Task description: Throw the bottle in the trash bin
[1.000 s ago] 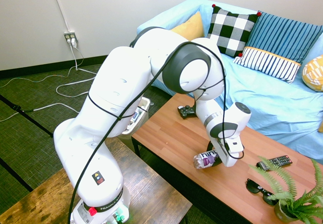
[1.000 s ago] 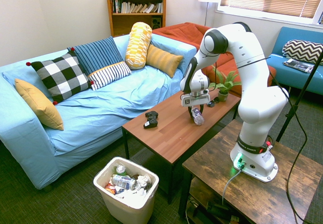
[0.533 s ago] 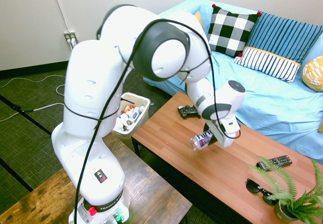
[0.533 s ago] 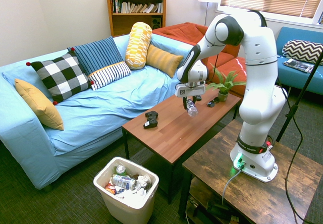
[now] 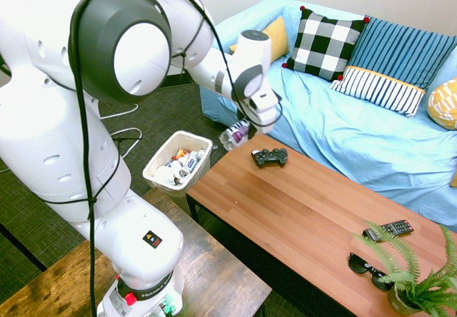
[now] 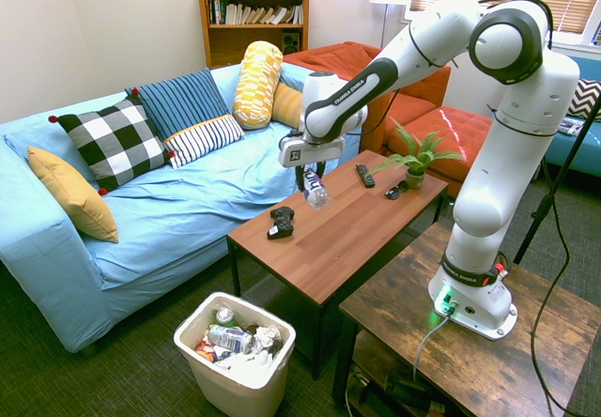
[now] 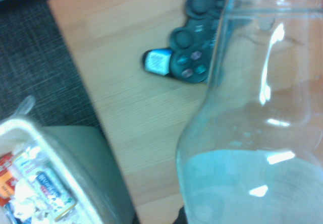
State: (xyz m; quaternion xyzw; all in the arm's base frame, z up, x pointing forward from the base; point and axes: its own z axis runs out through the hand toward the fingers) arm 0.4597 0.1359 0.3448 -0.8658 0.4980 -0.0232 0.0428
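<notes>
Clear plastic, the bottle (image 6: 315,192) hangs tilted in the air, pinched by the pincer (image 6: 312,175) above the desk (image 6: 340,231) end where the black game controller (image 6: 281,222) lies. The white trash bin (image 6: 234,352) — already holding rubbish — stands on the floor below that end, well apart from the bottle.

The arm (image 6: 488,107) is glossy white with rounded segments and dark grey joint caps. A black cable runs along it. Its base bears a red button, a small black square sticker with an orange-yellow mark, and black lettering on a link.
</notes>
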